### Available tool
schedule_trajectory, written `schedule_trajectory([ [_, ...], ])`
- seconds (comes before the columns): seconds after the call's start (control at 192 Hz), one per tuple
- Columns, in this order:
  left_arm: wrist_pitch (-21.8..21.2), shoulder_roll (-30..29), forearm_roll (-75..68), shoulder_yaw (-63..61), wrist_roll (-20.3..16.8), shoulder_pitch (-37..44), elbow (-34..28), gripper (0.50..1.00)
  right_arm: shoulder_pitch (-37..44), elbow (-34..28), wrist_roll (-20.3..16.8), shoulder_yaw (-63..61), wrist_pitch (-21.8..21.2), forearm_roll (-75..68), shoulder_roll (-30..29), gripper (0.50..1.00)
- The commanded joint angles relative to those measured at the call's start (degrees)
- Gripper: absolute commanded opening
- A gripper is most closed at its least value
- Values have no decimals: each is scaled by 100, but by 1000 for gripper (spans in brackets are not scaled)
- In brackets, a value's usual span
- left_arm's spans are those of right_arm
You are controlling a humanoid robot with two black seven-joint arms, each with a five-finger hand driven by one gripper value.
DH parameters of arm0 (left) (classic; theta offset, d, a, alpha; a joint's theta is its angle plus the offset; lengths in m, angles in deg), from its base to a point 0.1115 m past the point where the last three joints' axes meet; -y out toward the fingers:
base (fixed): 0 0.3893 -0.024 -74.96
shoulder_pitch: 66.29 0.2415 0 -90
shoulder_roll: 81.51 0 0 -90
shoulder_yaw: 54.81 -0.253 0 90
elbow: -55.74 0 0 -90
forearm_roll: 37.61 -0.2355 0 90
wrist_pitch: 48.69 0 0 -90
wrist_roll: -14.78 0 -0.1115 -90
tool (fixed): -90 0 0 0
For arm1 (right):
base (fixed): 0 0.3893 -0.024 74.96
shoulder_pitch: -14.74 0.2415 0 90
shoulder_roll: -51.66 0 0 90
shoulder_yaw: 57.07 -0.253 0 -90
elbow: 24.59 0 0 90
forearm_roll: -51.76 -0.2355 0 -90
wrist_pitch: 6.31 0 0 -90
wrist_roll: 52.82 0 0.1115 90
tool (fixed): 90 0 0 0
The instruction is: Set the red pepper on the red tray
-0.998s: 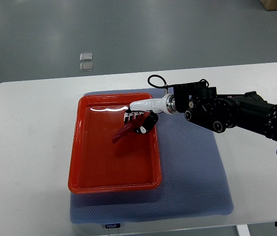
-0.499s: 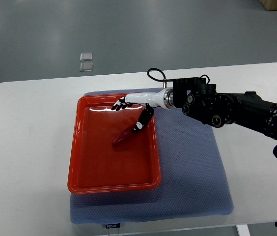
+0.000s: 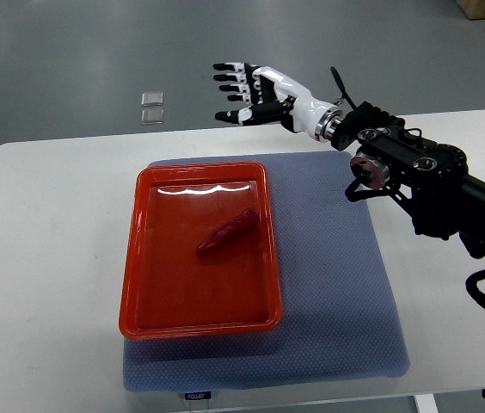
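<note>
One red tray point(image 3: 144, 258) sits toward the left half of a blue-grey mat point(image 3: 337, 292), which lies on a white table point(image 3: 45, 258). Its long sides run away from the robot, and its rim is raised all round. Inside it lies a single red pepper point(image 3: 226, 234), resting on the tray floor in the far half, set on a slant with its thicker end toward the far right and its tip pointing to the near left. Nothing touches the pepper.

Beyond the table's far edge, on the grey floor, two small clear squares point(image 3: 150, 107) lie one behind the other.

Further right, the right hand point(image 3: 249, 92) hangs above the floor past the table's far edge, well apart from the tray. Its fingers point(image 3: 228, 78) are spread and straight, pointing left, and hold nothing. The dark arm point(image 3: 423, 176) runs from it down toward the right edge.
</note>
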Motion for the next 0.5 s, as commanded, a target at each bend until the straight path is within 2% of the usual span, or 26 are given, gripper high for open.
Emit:
schedule_trajectory([
  [0.0, 0, 0, 0, -8, -1, 0, 10, 1000, -619, -2, 14, -1026, -13, -820, 57, 895],
  [0.13, 0, 0, 0, -17, -1, 0, 10, 1000, -1234, -2, 14, -1808, -128, -1409, 22, 909],
  [0.327, 0, 0, 0, -17, -1, 0, 10, 1000, -1779, 25, 23, -2142, -725, -2050, 22, 915],
  [0.494, 0, 0, 0, -17, -1, 0, 10, 1000, -1955, 25, 23, -2142, -769, -2147, 49, 917],
])
